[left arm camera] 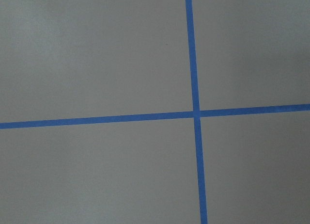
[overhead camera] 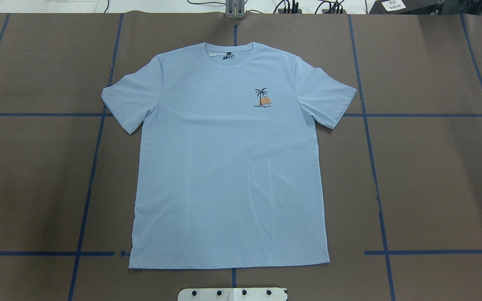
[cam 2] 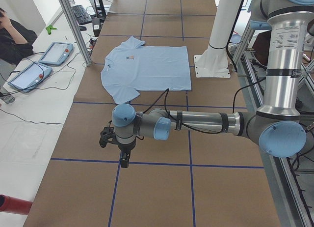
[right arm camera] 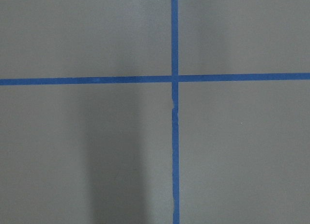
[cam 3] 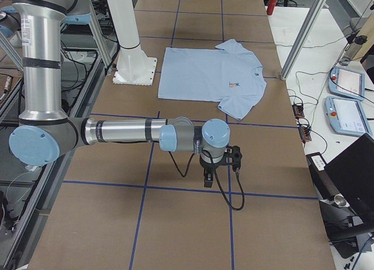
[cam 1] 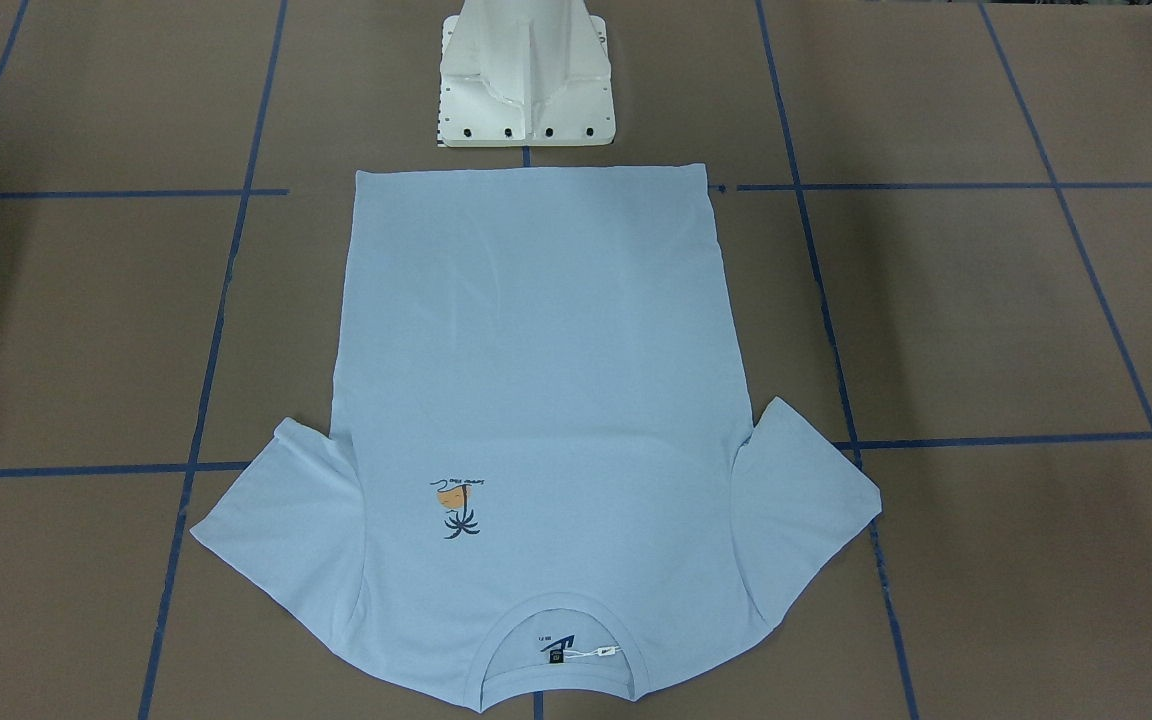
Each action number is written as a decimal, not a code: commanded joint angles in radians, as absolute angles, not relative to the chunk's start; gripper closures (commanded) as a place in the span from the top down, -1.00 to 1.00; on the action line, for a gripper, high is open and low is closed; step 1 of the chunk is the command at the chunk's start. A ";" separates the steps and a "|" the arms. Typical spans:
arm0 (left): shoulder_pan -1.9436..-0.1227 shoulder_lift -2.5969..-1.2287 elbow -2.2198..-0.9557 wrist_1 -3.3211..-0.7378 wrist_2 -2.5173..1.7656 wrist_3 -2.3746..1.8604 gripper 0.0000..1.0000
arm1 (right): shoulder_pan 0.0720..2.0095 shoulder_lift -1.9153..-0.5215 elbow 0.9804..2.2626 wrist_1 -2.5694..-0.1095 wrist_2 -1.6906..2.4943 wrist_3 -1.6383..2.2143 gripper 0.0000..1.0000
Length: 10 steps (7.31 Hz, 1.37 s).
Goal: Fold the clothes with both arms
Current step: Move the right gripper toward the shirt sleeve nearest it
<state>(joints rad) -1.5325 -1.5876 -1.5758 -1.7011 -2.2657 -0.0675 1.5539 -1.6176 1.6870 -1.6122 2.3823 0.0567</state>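
The clothes are one light blue T-shirt (overhead camera: 228, 167) lying flat and face up in the middle of the table, collar (overhead camera: 229, 52) away from the robot and both sleeves spread. Its palm print (overhead camera: 262, 98) and dark neck label (cam 1: 556, 655) show. The T-shirt (cam 2: 147, 67) lies far from both arms. In the left side view the left arm (cam 2: 196, 124) reaches out low over bare table, its left gripper (cam 2: 122, 160) pointing down. In the right side view the right arm (cam 3: 123, 132) does the same with the right gripper (cam 3: 207, 179). I cannot tell whether either gripper is open or shut. Both wrist views show only table.
The white pedestal base (cam 1: 526, 90) stands at the shirt's hem. Blue tape lines (left arm camera: 195, 112) grid the brown table cover. Teach pendants (cam 2: 54, 52) and cables lie beside the far edge. A seated person (cam 2: 12, 38) is there too, and a laptop (cam 3: 356, 176) sits off the table.
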 commanded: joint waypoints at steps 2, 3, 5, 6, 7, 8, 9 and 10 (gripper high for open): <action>-1.531 -1.595 -1.578 -1.707 -2.267 -0.069 1.00 | 1.549 -1.563 1.686 -1.614 2.376 0.119 1.00; -1.531 -1.626 -1.586 -1.706 -2.272 -0.069 1.00 | 1.516 -1.522 1.681 -1.612 2.379 0.148 1.00; -1.526 -1.693 -1.574 -1.713 -2.318 -0.075 1.00 | 1.418 -1.430 1.652 -1.490 2.376 0.169 1.00; -1.504 -1.721 -1.574 -1.779 -2.315 -0.078 1.00 | 1.414 -1.370 1.622 -1.474 2.378 0.198 1.00; -1.502 -1.712 -1.566 -1.855 -2.321 -0.081 1.00 | 1.354 -1.353 1.565 -1.331 2.372 0.209 1.00; -1.500 -1.729 -1.563 -1.865 -2.319 -0.096 1.00 | 1.321 -1.344 1.495 -1.202 2.379 0.286 1.00; -1.500 -1.771 -1.543 -1.861 -2.321 -0.100 1.00 | 1.243 -1.306 1.470 -1.116 2.350 0.360 1.00; -1.499 -1.775 -1.523 -1.865 -2.324 -0.094 1.00 | 1.162 -1.237 1.457 -1.105 2.295 0.526 1.00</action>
<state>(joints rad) -1.5004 -1.7556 -1.5458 -1.8580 -2.3210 -0.0950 1.2569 -1.3050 1.4868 -1.1655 2.3460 0.3650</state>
